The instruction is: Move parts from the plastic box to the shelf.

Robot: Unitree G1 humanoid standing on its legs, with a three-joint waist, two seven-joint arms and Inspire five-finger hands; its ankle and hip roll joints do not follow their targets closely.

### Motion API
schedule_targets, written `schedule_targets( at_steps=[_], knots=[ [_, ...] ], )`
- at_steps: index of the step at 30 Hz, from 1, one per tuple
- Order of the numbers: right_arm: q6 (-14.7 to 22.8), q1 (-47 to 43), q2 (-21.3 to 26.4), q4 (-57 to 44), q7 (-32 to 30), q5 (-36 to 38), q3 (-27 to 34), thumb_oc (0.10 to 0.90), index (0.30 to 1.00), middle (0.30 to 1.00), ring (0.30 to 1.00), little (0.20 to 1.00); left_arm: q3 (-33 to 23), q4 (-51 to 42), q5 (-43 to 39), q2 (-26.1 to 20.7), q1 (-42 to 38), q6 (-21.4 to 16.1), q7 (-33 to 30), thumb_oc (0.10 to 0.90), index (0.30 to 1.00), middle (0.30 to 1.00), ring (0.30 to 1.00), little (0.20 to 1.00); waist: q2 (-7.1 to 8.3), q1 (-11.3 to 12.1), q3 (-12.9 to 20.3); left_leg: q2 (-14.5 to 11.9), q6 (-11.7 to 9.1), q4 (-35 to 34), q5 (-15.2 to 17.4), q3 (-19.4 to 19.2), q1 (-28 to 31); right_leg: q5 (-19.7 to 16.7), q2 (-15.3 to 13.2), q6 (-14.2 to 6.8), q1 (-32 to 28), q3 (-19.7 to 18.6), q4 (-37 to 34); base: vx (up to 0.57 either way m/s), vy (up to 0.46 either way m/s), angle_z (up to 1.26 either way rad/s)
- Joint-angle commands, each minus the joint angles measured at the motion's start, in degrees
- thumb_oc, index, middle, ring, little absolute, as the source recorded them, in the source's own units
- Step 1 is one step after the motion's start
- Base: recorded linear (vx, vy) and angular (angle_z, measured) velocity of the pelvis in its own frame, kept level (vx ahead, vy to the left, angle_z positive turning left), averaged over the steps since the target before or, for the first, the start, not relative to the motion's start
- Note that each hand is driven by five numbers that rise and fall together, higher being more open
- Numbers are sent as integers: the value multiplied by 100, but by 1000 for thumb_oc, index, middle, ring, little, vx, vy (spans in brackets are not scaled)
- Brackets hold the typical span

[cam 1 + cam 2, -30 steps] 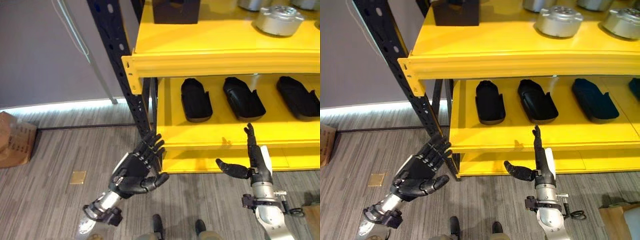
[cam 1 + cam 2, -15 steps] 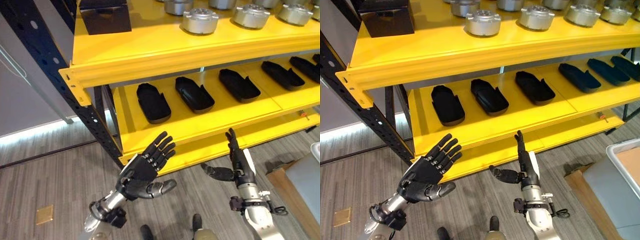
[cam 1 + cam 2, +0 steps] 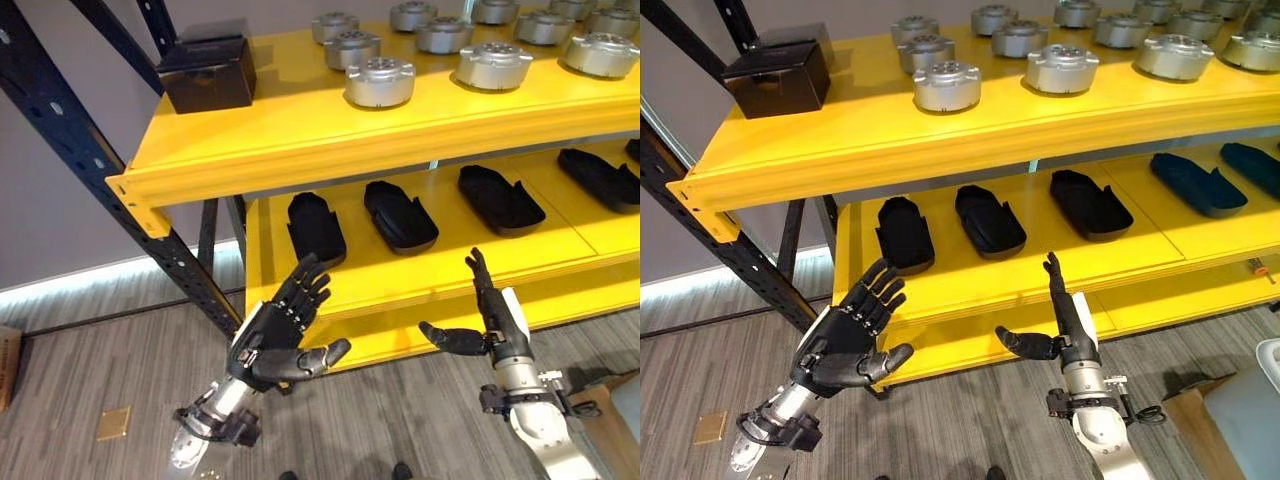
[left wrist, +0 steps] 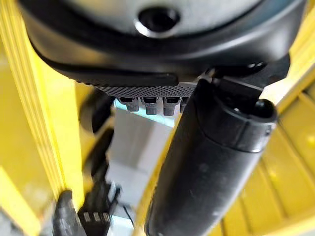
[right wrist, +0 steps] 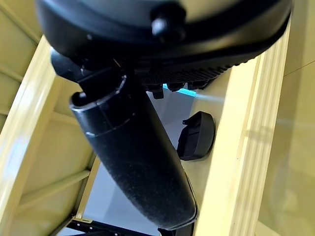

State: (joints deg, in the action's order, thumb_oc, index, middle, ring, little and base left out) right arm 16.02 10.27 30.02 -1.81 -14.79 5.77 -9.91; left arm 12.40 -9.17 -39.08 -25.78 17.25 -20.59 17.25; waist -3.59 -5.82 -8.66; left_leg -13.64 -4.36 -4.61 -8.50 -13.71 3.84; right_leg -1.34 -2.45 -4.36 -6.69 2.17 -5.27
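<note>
Both hands empty before the shelf (image 3: 940, 130).
Left hand (image 3: 270, 335) and right hand (image 3: 490, 325) hold fingers spread, thumbs out, just short of the lower tier's black parts (image 3: 990, 220).

The shelf (image 3: 300, 130) is yellow painted metal, smooth with a slight sheen, on dark perforated steel posts (image 3: 60, 130). On its top board sit silvery cast-metal discs (image 3: 380, 82) and a matt black box (image 3: 207, 75). Below lie matt black plastic parts (image 3: 990, 220). The floor (image 3: 700, 370) looks like grey wood-grain planking.

No text, label or number can be read anywhere.
</note>
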Motion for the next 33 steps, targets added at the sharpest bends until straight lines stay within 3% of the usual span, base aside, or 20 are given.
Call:
schedule_targets(
  at_steps=[1,2,5,9,10,12,14,16,17,24,28,33],
  knots=[
    [583,-675,-54,-516,-33,110,395,900,1000,1000,1000,1000,-561,-403,654,-323,-503,-981,-539,900,1000,1000,1000,1000,409,78,-8,-6,-122,200,200,163,235,-25,-196,172,266,417,251,-1,-250,2],
    [630,-650,-12,-506,1,124,436,900,1000,1000,1000,1000,-626,-394,941,-344,-536,-1070,-772,900,1000,1000,1000,1000,396,77,-44,-89,-164,337,5,212,116,24,-121,234,270,424,304,-1,-229,4],
    [657,-556,-17,-527,17,127,471,900,1000,1000,1000,1000,-685,-361,1202,-353,-594,-1054,-863,900,1000,1000,1000,1000,393,27,-56,-159,-202,471,-125,116,17,75,-66,280,276,484,365,8,-129,14],
    [746,-222,-70,-587,-91,74,618,900,1000,1000,1000,1000,-667,-264,1398,-428,-708,-1110,-814,900,1000,1000,1000,1000,404,-189,-62,-190,-227,784,-225,-540,-93,112,-44,337,222,823,394,15,-107,58],
    [769,-194,-77,-568,-100,86,625,900,1000,1000,1000,1000,-644,-253,1415,-423,-732,-1108,-855,900,1000,1000,1000,1000,400,-216,-71,-128,-204,851,-148,-609,-104,111,-52,336,205,857,391,60,-61,106],
    [872,-141,-135,-513,39,232,585,900,1000,1000,1000,1000,-599,-302,1490,-410,-623,-1069,-989,900,1000,1000,1000,1000,350,-200,-88,469,76,1021,428,-691,-128,102,-115,278,159,834,414,131,6,41],
    [851,-146,-148,-562,162,241,500,900,1000,1000,1000,1000,-614,-364,1524,-424,-537,-1019,-1027,900,1000,1000,1000,1000,338,-138,-83,818,254,870,707,-555,-100,63,-144,216,145,753,400,172,97,8],
    [829,-146,-121,-633,265,270,381,900,1000,1000,1000,1000,-649,-435,1520,-446,-408,-1049,-1087,900,1000,1000,1000,1000,305,-15,-75,1135,343,512,729,-178,-107,44,-114,148,169,615,398,182,134,-24],
    [817,-134,-69,-739,363,344,312,900,1000,1000,1000,1000,-737,-534,1474,-449,-250,-1076,-1048,900,1000,1000,1000,1000,313,135,-94,1293,386,340,685,286,-149,69,-84,125,177,483,442,184,165,-51],
    [860,-270,-170,-744,333,414,145,900,1000,1000,1000,1000,-650,-404,1389,-550,-445,-1174,-878,900,1000,1000,1000,1000,363,220,-2,1274,536,-23,656,482,22,302,-170,31,280,559,903,112,163,-22],
    [801,-297,-228,-854,255,331,173,900,1000,1000,1000,1000,-625,-319,1121,-585,-619,-1164,-611,900,1000,1000,1000,1000,383,201,-78,1285,697,17,714,451,17,561,-167,23,533,626,1816,60,145,13],
    [800,-431,-337,-798,2,12,132,900,1000,1000,1000,1000,-542,-272,877,-528,-797,-1061,-173,900,1000,1000,1000,1000,395,160,-308,1357,913,128,781,476,-5,157,-192,-248,1401,546,3670,0,114,15]
  ],
)
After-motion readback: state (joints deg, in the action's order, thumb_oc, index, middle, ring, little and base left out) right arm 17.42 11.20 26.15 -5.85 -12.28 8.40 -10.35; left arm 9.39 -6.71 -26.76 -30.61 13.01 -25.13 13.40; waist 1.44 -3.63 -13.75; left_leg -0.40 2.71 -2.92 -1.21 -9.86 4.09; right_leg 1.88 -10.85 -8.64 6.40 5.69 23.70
